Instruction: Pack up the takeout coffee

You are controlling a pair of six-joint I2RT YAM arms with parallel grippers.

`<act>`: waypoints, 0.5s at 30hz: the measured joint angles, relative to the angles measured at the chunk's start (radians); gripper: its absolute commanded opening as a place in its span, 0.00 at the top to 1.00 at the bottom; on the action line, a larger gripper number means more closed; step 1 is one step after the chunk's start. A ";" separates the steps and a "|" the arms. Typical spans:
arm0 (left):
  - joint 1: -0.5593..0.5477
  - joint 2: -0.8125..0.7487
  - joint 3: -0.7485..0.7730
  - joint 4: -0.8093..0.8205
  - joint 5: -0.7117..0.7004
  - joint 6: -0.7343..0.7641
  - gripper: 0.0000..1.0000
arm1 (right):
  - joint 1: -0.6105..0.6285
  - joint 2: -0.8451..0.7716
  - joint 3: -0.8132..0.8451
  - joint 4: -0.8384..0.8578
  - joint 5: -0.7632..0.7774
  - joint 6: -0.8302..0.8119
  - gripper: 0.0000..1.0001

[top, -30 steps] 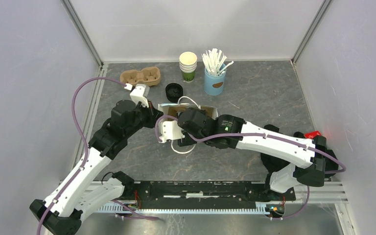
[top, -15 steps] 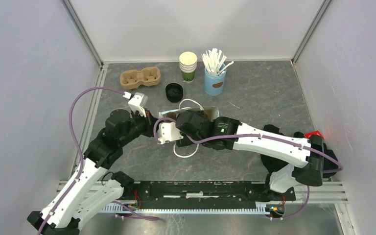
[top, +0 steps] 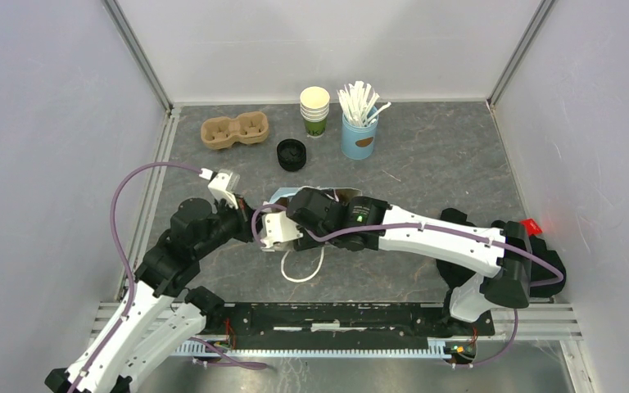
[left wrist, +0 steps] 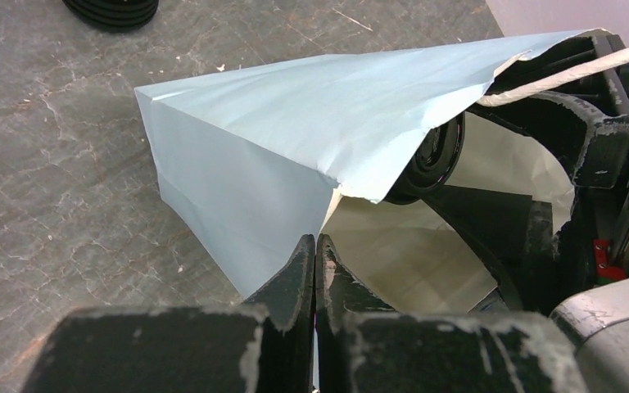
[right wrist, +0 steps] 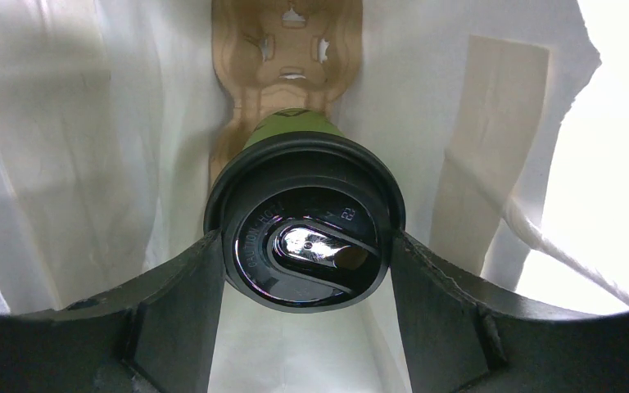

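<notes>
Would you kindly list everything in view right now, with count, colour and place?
coffee cup: one, green with black lid, inside the bag
bag: one, pale blue, upright, mid-table
cardboard insert: one, brown, deep inside the bag
cup carrier: one, brown, far left
cup stack: one, cream rims, far edge
lids: one stack, black, near the cup carrier
tin: one, blue, holding white sticks, right of the cup stack
table: one, grey
left gripper: black, shut on the bag's edge
right gripper: black, shut on the coffee cup

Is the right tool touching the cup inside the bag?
Touching. Right wrist view: both fingers of the right tool press the cup lid's rim, no gap visible.
</notes>
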 measured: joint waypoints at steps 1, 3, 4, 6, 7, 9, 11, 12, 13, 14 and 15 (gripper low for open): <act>0.000 -0.002 -0.003 -0.002 0.000 -0.005 0.98 | 0.000 0.001 0.002 -0.009 -0.002 -0.001 0.80; 0.000 -0.009 -0.008 -0.003 0.000 -0.016 0.98 | 0.000 0.001 0.008 -0.024 -0.001 -0.005 0.80; -0.003 -0.010 -0.008 -0.005 -0.001 -0.019 0.98 | 0.001 0.001 0.011 -0.032 0.000 -0.007 0.80; -0.014 -0.010 -0.008 -0.008 -0.006 -0.029 0.98 | 0.001 0.001 0.011 -0.040 0.002 -0.011 0.80; -0.020 -0.010 -0.008 -0.011 -0.011 -0.032 0.98 | 0.001 0.001 0.011 -0.044 0.004 -0.013 0.80; -0.037 -0.006 -0.008 -0.016 -0.021 -0.033 0.98 | 0.002 -0.001 0.007 -0.048 0.014 -0.018 0.80; -0.053 -0.004 -0.008 -0.020 -0.028 -0.033 0.98 | 0.002 -0.008 -0.013 -0.042 0.029 -0.023 0.80; -0.060 -0.004 -0.008 -0.023 -0.030 -0.033 0.98 | 0.002 -0.011 -0.024 -0.040 0.037 -0.025 0.80; -0.068 -0.004 -0.009 -0.024 -0.032 -0.033 0.98 | 0.002 -0.013 -0.033 -0.037 0.045 -0.027 0.80; -0.074 -0.005 -0.010 -0.024 -0.032 -0.033 0.98 | 0.002 -0.014 -0.046 -0.030 0.053 -0.033 0.80; -0.079 -0.005 -0.012 -0.023 -0.033 -0.033 0.98 | 0.002 -0.014 -0.056 -0.023 0.061 -0.038 0.80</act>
